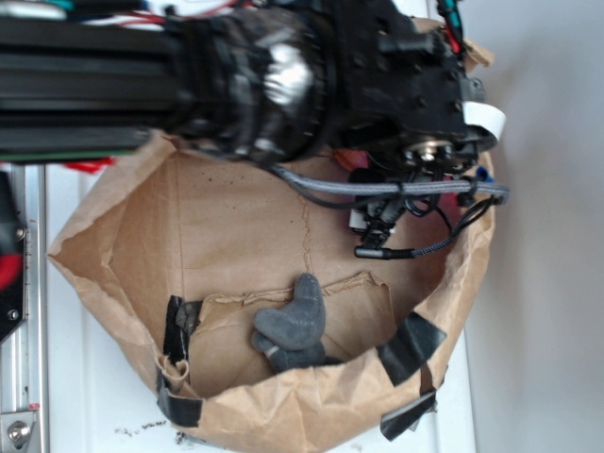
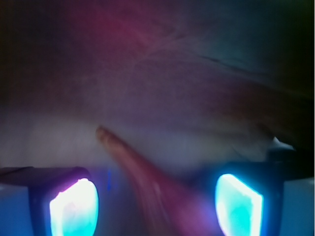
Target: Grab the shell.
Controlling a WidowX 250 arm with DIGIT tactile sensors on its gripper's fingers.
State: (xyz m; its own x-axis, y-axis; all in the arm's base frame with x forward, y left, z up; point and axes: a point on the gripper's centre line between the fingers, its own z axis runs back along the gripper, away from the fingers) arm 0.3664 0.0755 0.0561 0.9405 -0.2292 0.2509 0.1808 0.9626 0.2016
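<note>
Item: shell [image 2: 147,182], orange-brown, blurred; in the wrist view its pointed tail lies between the two glowing pads [image 2: 74,209] of the gripper [image 2: 156,206], apparently inside the paper bag [image 1: 113,245] beside the grey plush toy [image 1: 294,326]. Jaws: spread apart, not yet clamped on anything. Progress, judged: approach made, grasp and lift outstanding. Obscured: exterior view hides the shell and fingertips beneath the arm; the wrist view is heavily blurred, so contact between pads and shell cannot be told. Bag rests on white table [image 1: 85,406].
</note>
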